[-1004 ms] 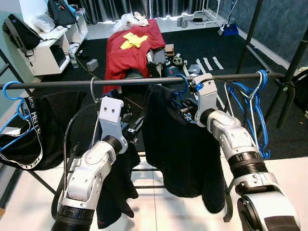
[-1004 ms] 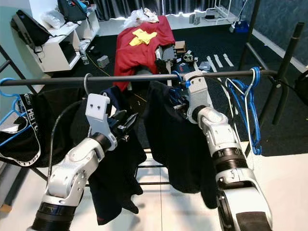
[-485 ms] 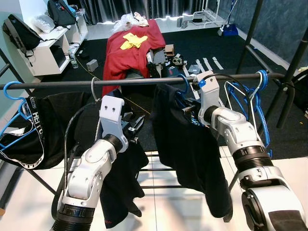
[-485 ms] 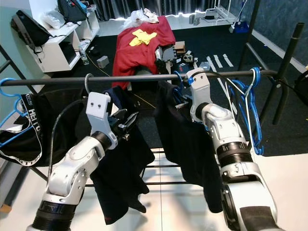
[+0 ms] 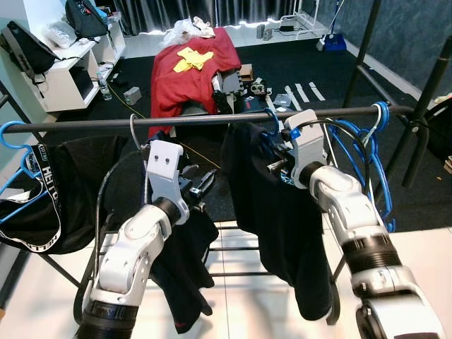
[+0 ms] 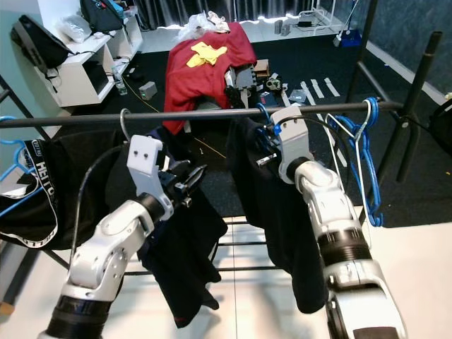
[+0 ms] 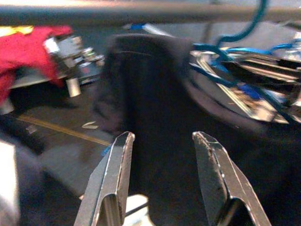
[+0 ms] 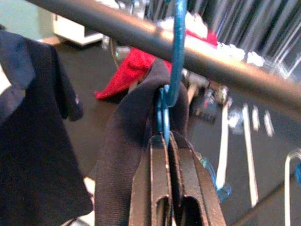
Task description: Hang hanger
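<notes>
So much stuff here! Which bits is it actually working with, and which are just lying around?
Working with: blue hanger, black garment on it, rail, right gripper clamped at the hanger's neck, left gripper open nearby.

Lying around: red cloth, spare blue hangers, white shelf.

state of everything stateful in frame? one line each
Blue hanger: hooked over the rail, black shirt on it.
Rail: level, carrying hangers.
Right gripper: shut on the blue hanger's neck.
Left gripper: open, holding nothing, by the black shirt.
Spare blue hangers: bare, on the rail's right end.
Lettered garment: hung at the left end.
</notes>
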Controlling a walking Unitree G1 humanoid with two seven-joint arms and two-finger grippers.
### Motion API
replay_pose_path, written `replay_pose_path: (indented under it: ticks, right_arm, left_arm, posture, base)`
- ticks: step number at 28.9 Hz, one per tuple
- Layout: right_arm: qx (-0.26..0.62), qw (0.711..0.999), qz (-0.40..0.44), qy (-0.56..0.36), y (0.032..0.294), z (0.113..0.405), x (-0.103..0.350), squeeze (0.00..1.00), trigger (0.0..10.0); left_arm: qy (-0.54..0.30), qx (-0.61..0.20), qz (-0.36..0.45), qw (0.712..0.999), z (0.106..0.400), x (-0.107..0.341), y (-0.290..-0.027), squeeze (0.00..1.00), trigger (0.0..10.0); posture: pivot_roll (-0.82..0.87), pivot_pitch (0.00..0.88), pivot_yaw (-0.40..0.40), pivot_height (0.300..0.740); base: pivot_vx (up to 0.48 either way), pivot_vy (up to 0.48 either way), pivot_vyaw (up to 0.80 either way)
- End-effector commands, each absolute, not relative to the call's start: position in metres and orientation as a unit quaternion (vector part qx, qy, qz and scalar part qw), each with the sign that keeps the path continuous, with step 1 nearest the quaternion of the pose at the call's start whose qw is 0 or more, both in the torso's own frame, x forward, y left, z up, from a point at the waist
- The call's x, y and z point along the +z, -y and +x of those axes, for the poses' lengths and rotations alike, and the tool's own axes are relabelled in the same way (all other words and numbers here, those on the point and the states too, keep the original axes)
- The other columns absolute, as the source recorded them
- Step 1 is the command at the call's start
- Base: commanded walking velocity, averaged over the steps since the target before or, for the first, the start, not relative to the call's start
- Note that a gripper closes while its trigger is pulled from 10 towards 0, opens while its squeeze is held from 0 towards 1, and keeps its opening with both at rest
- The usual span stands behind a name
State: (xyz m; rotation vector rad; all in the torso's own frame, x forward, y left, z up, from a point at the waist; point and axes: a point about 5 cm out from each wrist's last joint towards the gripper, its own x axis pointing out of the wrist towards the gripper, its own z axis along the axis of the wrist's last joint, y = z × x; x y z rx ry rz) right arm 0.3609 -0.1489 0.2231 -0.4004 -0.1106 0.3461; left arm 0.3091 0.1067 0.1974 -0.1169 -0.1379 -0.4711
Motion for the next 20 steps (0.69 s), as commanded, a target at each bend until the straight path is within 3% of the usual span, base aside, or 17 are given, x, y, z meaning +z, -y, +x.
replay_pose_path:
  ticks: [1, 12, 14, 20]
  right_arm:
    - [0.169, 0.941, -0.261, 0.131, 0.136, 0.349, 0.241, 0.0, 0.0]
    - [0.176, 0.913, -0.342, 0.141, 0.128, 0.337, 0.221, 0.0, 0.0]
    - [0.26, 0.902, -0.344, -0.003, 0.124, 0.327, 0.166, 0.0, 0.0]
    - [0.296, 0.893, -0.326, -0.094, 0.129, 0.315, 0.135, 0.0, 0.0]
  left_arm:
    - [0.075, -0.244, -0.065, 0.965, 0.307, 0.198, -0.106, 0.0, 10.0]
    - [0.077, -0.271, -0.068, 0.957, 0.308, 0.198, -0.1, 0.0, 10.0]
    - [0.069, -0.273, -0.061, 0.958, 0.306, 0.193, -0.102, 0.0, 10.0]
    - [0.064, -0.261, -0.058, 0.961, 0.305, 0.189, -0.106, 0.0, 10.0]
  posture:
    - [-0.02, 0.027, 0.123, 0.74]
    - [-0.03, 0.004, 0.131, 0.74]
    - [-0.02, 0.009, 0.124, 0.74]
    - [-0.02, 0.014, 0.121, 0.74]
  base:
    - [0.0, 0.0, 0.0]
    - [0.0, 0.0, 0.0]
    - [0.0, 0.0, 0.0]
    - [0.0, 0.0, 0.0]
